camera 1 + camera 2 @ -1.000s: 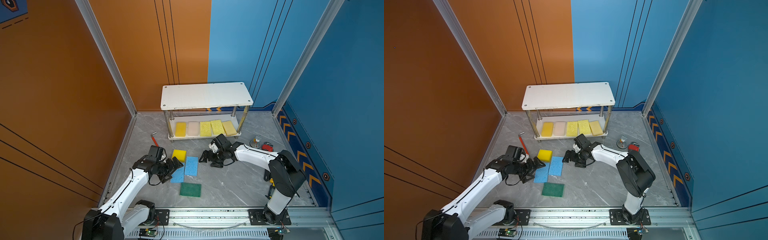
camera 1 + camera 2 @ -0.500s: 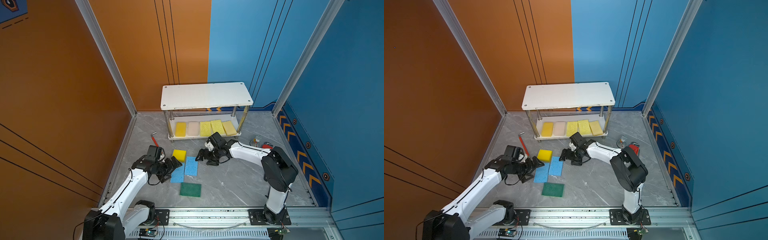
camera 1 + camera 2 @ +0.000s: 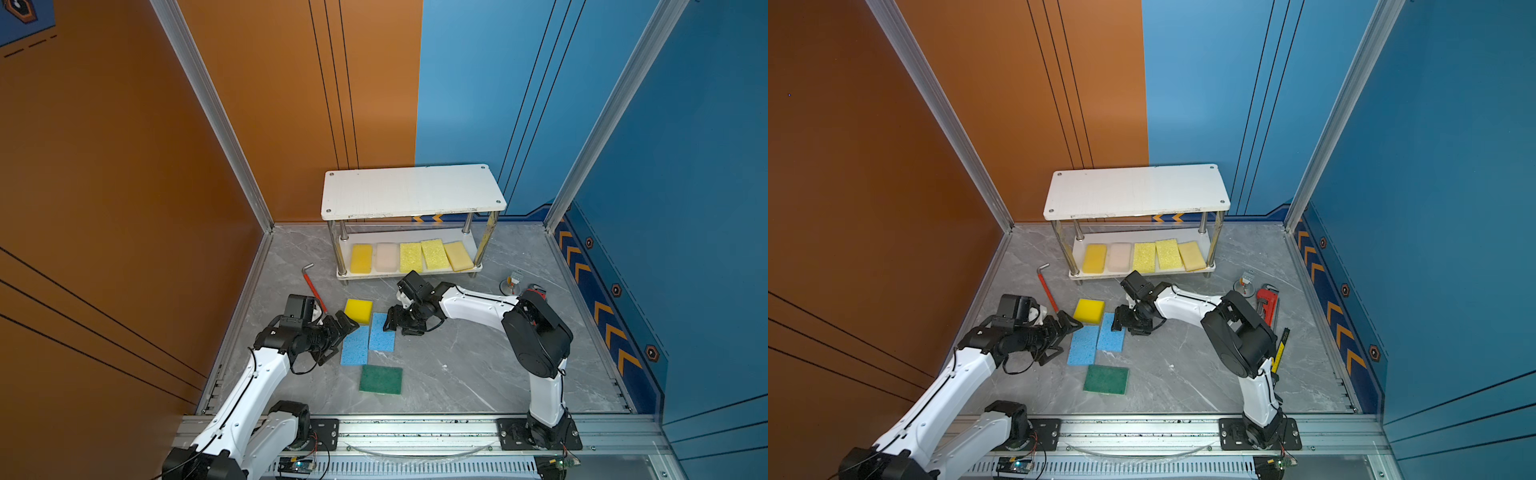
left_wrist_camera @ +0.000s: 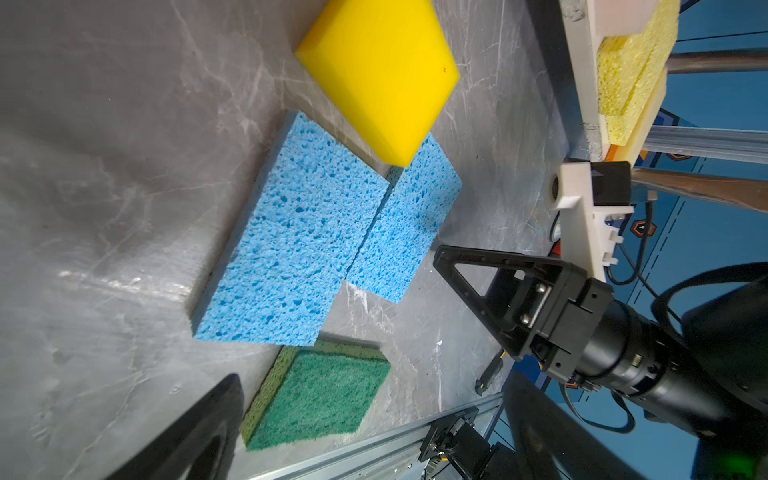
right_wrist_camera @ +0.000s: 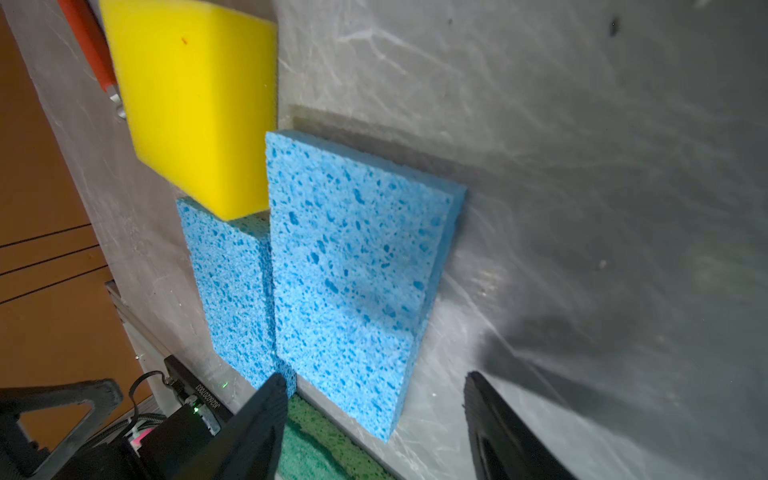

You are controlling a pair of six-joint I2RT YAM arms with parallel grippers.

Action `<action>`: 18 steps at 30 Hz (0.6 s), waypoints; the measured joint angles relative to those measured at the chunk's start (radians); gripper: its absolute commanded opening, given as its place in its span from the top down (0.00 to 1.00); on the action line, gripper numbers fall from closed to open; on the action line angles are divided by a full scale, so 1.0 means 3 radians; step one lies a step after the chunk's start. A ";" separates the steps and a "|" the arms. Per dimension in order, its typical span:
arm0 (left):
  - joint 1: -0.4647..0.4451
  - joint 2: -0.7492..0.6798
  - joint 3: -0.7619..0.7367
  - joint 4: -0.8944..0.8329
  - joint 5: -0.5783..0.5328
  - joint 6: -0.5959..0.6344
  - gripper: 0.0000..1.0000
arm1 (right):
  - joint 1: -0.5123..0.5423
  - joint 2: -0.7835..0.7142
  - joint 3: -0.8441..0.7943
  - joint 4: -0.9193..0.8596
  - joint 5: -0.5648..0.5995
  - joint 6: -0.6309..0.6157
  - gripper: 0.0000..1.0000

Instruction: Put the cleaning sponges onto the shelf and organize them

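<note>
The shelf (image 3: 413,191) stands at the back. Its lower board holds several sponges in a row: bright yellow (image 3: 361,258), cream-pink (image 3: 386,257), two pale yellow (image 3: 410,257), tan (image 3: 458,256). On the floor in front lie a bright yellow sponge (image 3: 358,310), two blue sponges side by side (image 3: 355,345) (image 3: 382,332) and a dark green sponge (image 3: 380,379). My right gripper (image 3: 401,326) is low at the right blue sponge (image 5: 353,270), jaws open astride its near end. My left gripper (image 3: 338,338) hangs wide open beside the left blue sponge (image 4: 291,245).
A red-handled hex key (image 3: 313,286) lies left of the yellow sponge, close to my left wrist. A red pipe wrench (image 3: 1264,303), a small metal part (image 3: 513,282) and a yellow-black tool (image 3: 1281,345) lie at the right. Walls enclose three sides; a rail (image 3: 415,428) runs along the front.
My right gripper has swung left and down from the open floor to the right blue sponge, and its jaws have narrowed. The left arm has barely moved.
</note>
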 measured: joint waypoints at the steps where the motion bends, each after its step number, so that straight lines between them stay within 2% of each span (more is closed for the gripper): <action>1: 0.0018 -0.0033 0.0000 0.0001 0.0000 0.0000 0.02 | 0.0013 0.0010 0.0031 -0.0024 0.0022 -0.0001 0.38; 8: 0.0106 -0.0064 0.0015 -0.0023 0.0001 0.0004 0.02 | 0.0065 0.0053 0.0153 -0.0136 0.0172 -0.0024 0.48; 18: 0.0142 -0.0097 0.0015 -0.0057 0.0004 0.0004 0.02 | 0.0074 0.0070 0.0160 -0.0231 0.0295 -0.0025 0.53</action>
